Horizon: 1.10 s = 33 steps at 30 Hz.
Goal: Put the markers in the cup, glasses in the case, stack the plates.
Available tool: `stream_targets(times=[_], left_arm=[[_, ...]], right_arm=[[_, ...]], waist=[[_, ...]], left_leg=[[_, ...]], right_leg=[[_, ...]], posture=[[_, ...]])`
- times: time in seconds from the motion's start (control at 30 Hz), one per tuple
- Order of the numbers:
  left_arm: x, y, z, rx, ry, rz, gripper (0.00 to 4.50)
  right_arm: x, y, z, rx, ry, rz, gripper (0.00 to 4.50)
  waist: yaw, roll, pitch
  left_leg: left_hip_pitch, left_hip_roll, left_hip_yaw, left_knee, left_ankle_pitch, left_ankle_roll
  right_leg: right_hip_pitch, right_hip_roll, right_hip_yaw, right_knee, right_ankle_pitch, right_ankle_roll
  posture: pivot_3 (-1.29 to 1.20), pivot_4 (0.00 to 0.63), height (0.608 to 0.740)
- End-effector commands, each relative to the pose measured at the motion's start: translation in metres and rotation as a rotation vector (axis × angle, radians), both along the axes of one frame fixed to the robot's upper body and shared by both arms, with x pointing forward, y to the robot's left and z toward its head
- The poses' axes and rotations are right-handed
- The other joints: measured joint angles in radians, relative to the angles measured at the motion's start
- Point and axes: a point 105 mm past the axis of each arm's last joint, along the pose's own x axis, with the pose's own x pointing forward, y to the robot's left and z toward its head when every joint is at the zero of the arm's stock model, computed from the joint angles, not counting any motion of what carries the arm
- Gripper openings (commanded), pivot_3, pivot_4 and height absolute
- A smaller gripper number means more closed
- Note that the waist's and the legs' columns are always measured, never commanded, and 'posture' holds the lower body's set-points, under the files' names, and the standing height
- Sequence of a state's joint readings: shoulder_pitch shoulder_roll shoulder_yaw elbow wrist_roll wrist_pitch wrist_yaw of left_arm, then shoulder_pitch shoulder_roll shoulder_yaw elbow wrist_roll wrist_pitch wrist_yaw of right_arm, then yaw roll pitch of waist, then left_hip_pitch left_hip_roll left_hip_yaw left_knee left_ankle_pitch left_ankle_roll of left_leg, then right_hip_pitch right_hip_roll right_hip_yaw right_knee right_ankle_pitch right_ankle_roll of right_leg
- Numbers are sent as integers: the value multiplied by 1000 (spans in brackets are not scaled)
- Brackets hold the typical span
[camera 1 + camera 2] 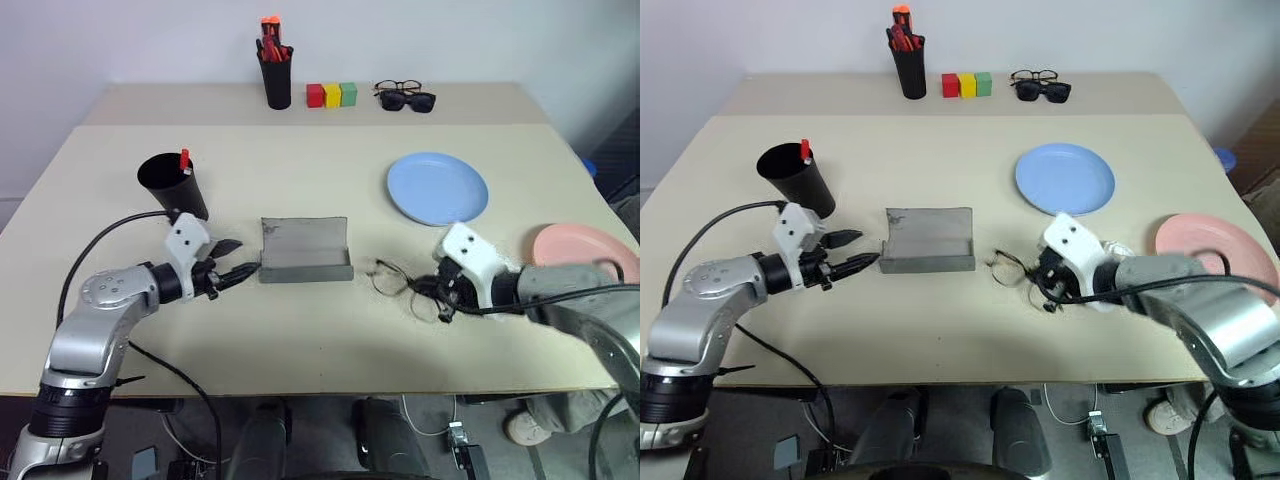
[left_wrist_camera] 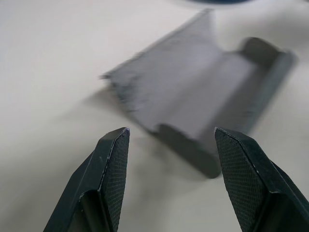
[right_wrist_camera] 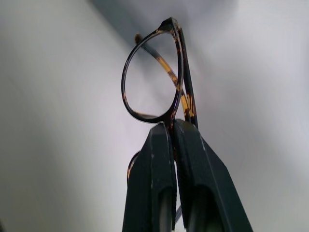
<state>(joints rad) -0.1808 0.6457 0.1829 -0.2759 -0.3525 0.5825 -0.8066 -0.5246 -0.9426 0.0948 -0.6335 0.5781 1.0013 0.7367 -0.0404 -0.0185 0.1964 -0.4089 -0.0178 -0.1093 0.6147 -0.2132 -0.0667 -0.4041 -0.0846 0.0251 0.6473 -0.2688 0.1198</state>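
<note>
Right gripper (image 3: 173, 126): fingers pressed together on the frame of the glasses (image 3: 154, 77), at the bridge between the two lenses; the glasses stick out past the fingertips, one round lens in plain sight.
Glasses on the table side: from the head view the pair (image 1: 395, 280) hangs from the right gripper, toward the case.
Left gripper (image 1: 240, 261): fingers spread apart, holding nothing, tips pointing at the case.
Case (image 1: 305, 251): grey, lid open and laid back, just beyond the left fingertips; it lies between the two grippers.
Cup (image 1: 172, 186): black, behind the left gripper, with a red marker (image 1: 184, 160) standing inside.
Blue plate (image 1: 437, 187): beyond the right gripper.
Pink plate (image 1: 585, 250): to the outer side of the right arm, apart from the blue plate.
</note>
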Motion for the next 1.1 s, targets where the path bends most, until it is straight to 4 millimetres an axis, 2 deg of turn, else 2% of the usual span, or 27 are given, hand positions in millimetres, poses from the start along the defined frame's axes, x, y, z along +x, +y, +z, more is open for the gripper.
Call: stream_targets(times=[0.03, 0.17, 0.2, 0.3, 0.47, 0.57, 0.63, 0.67, 0.73, 0.77, 0.8, 0.87, 0.93, 1.1], left_arm=[[2, 18, 9, -30, -37, 93, 2851], [-6, 21, 7, -53, -30, 118, 2851], [-8, 21, 7, -50, -28, 123, 2851], [-14, 22, 6, -48, -28, 141, 2851], [-21, 19, 6, -45, -27, 147, 2851], [-18, 18, 8, -38, -34, 146, 2851], [-13, 15, 13, -41, -47, 143, 2851], [-10, 13, 17, -61, -48, 138, 2851], [3, 8, 24, -39, -73, 137, 2297], [8, 7, 26, -27, -82, 140, 1992], [18, 1, 32, -36, -94, 139, 1450], [43, -21, 44, -71, -90, 117, 465], [66, -42, 50, -80, -61, 117, 465], [109, -77, 39, -60, 142, 112, 465]], right_arm=[[25, 35, 23, 29, -158, 104, 43], [68, 89, 10, 29, -192, 144, 43], [75, 96, 5, 22, -182, 141, 43], [80, 98, -15, -29, -142, 155, 43], [67, 98, -30, -57, -63, 227, 43], [54, 99, -32, -63, -40, 284, 882], [56, 100, -28, -56, -61, 268, 1851], [59, 100, -24, -48, -84, 243, 2326], [66, 99, -16, -23, -121, 202, 3393], [68, 99, -14, -15, -128, 193, 3414], [68, 98, -10, -6, -136, 186, 3414], [64, 91, -5, 14, -153, 180, 3414], [59, 82, -3, 26, -169, 177, 3414], [45, 62, 1, 79, -194, 150, 3414]], waist=[[-10, 0, 0], [-5, -1, -1], [-5, -1, -1], [8, -1, 0], [23, -1, 0], [22, -1, 0], [20, -1, 0], [20, -1, 0], [20, -1, 0], [21, -1, 0], [21, -1, 0], [28, -1, 0], [38, -2, -1], [19, -3, -1]], left_leg=[[1, 1, 0, 0, 0, 0], [0, 1, -1, 0, 0, 0], [0, 1, 0, 0, 0, 0], [-2, 0, -1, -1, 0, 0], [-3, -3, -1, -1, 0, 0], [-3, -2, -1, -1, 0, 0], [-2, -2, -1, -1, 0, 0], [-2, -2, -1, -1, 0, 0], [-2, -2, -1, -1, 0, 0], [-1, -2, -1, -1, 0, 0], [-1, -2, -1, -1, 0, 0], [-2, -2, -1, 0, 0, 0], [-3, -3, -3, 1, 0, -1], [-3, -4, -3, 1, 0, 0]], right_leg=[[0, 1, 0, 0, 0, 0], [0, 1, 0, 0, 0, -1], [-1, 1, 1, 0, 0, -1], [-2, 1, 0, 1, 0, -1], [-3, -3, 0, 0, 0, -1], [-3, -2, 0, 1, 0, -1], [-3, -2, 0, 1, 0, -1], [-3, -2, 0, 1, 0, -1], [-3, -1, 0, 2, 0, -1], [-2, -1, 0, 2, 0, -1], [-2, -1, 0, 2, 0, -1], [-2, -2, 0, 1, 1, -1], [0, -1, -3, 1, 1, 0], [0, -3, -3, 0, 0, 1]], posture=[[0, 150, 740], [0, 150, 740], [0, 150, 740], [0, 150, 740], [0, 150, 740], [0, 150, 740], [0, 150, 740], [0, 150, 740], [0, 150, 740], [0, 150, 740], [0, 150, 740], [0, 150, 740], [0, 150, 740], [0, 150, 740]])
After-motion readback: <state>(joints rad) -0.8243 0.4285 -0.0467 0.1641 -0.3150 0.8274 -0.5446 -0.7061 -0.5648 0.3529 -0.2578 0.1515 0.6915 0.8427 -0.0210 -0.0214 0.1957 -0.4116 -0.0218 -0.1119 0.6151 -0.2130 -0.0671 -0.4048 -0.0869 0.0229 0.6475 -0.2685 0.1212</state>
